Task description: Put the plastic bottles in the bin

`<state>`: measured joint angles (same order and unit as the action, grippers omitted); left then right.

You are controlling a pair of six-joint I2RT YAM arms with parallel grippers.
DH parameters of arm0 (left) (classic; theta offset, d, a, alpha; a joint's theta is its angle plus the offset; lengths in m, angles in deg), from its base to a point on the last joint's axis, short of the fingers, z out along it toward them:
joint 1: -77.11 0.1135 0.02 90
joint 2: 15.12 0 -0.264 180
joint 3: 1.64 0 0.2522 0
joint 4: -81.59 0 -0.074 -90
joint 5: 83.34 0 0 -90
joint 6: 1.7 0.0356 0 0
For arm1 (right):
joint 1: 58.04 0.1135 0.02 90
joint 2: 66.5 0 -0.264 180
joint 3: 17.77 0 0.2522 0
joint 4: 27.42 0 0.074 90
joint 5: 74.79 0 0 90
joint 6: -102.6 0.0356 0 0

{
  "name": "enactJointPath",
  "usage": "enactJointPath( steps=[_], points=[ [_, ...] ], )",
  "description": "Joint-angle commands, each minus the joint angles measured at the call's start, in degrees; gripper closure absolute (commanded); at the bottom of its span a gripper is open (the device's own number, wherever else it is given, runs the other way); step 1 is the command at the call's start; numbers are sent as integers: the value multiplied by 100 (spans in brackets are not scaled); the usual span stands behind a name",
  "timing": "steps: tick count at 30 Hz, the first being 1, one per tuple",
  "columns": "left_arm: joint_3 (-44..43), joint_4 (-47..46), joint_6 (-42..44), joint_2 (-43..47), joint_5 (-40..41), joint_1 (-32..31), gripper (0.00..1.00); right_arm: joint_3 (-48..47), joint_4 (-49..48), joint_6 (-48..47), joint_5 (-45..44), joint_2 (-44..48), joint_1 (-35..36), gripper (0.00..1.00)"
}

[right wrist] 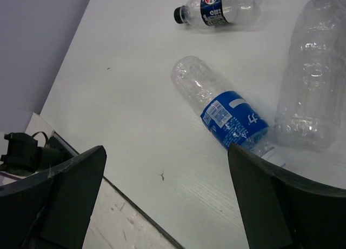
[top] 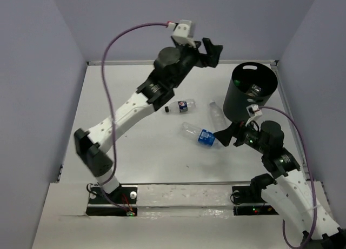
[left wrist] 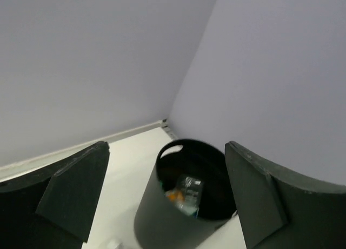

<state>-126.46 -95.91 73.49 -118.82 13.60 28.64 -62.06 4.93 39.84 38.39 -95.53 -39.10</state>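
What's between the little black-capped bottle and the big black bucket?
A large clear plastic bottle lies on its side between the small black-capped bottle and the black round plastic bucket, as the top view shows.

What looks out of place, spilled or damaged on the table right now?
Three bottles lie on their sides on the table, outside the bin: the dark-capped bottle, the blue-labelled bottle and the larger clear bottle. No spill or damage shows. The bin stands upright with some bottles inside.
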Motion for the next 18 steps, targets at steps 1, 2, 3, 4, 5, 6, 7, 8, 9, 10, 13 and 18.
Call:
enactJointPath(
  steps=[1, 2, 3, 4, 5, 6, 7, 8, 9, 10, 13, 18],
  points=[
    [2507, -447, -100, 2295, 746, 171, 1, -462, -1041, -236, -103, -795, 372, 1],
    [2876, -394, -188, 2597, 817, 214, 1, -533, -1102, -298, -338, -971, 522, 1],
    [3541, -333, -233, 2861, 983, 258, 1, -629, -1164, -386, -480, -1146, 688, 1],
    [3852, -115, -329, 3386, 1080, 276, 1, -857, -1147, -613, -829, -1505, 1047, 1],
    [4343, 35, -365, 3626, 1160, 294, 1, -998, -1104, -728, -1015, -1709, 1216, 1],
    [4557, 220, -391, 3846, 1239, 311, 1, -1147, -1068, -842, -1191, -1911, 1383, 1],
    [4768, 604, -417, 4275, 1396, 312, 1, -1271, -1068, -1139, -1271, -2348, 1532, 1],
    [4935, 808, -444, 4497, 1459, 329, 1, -1402, -1068, -1273, -1446, -2596, 1647, 2],
    [5233, 1028, -461, 4699, 1538, 338, 1, -1726, -946, -1405, -1552, -2842, 1857, 2],
    [5366, 1465, -470, 4910, 1695, 338, 1, -1912, -858, -1545, -1614, -3105, 1937, 2],
    [5674, 2126, -532, 5840, 1898, 355, 1, -2553, -769, -2344, -1764, -4116, 1991, 2],
    [5789, 2612, -295, 6528, 2285, 356, 1, -3494, -664, -4022, -1325, -5391, 1991, 0]
  ],
)
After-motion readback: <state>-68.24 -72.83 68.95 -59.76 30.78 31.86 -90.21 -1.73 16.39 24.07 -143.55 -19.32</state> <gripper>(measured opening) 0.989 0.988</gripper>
